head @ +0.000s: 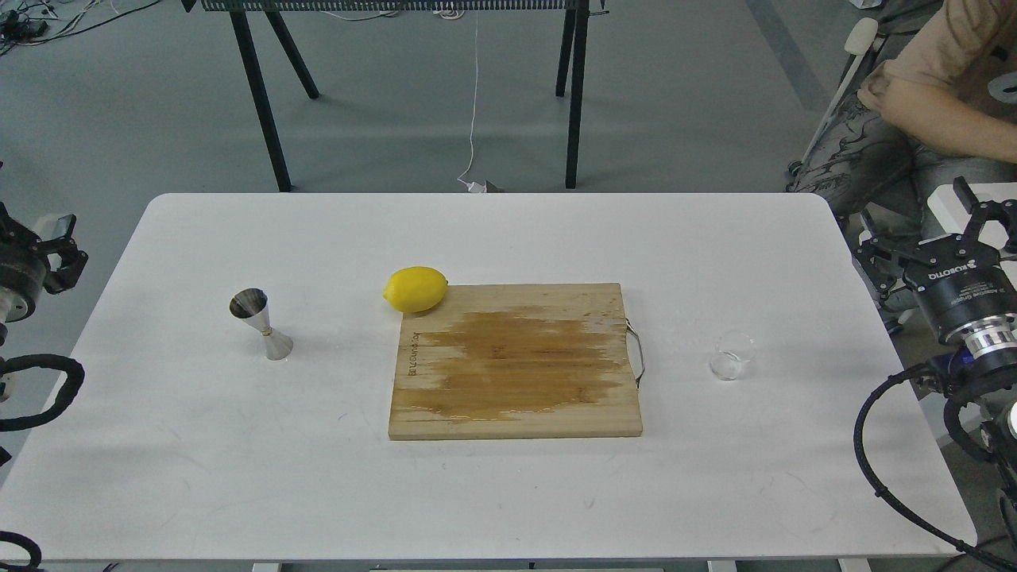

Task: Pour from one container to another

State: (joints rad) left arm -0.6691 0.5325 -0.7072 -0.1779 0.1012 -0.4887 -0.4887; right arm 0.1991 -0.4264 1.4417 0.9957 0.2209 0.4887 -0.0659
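Standing right of the cutting board, the glass cup — light, slick, fragile — suits a gentle mid-body grip; right gripper open, empty; left gripper indistinct — jigger far left.

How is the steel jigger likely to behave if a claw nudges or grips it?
The jigger stands upright on a small cone base with a narrow waist, so a sideways nudge would probably tip it. Once down, its cone shape would likely roll in an arc. Its polished steel looks slippery to grip.
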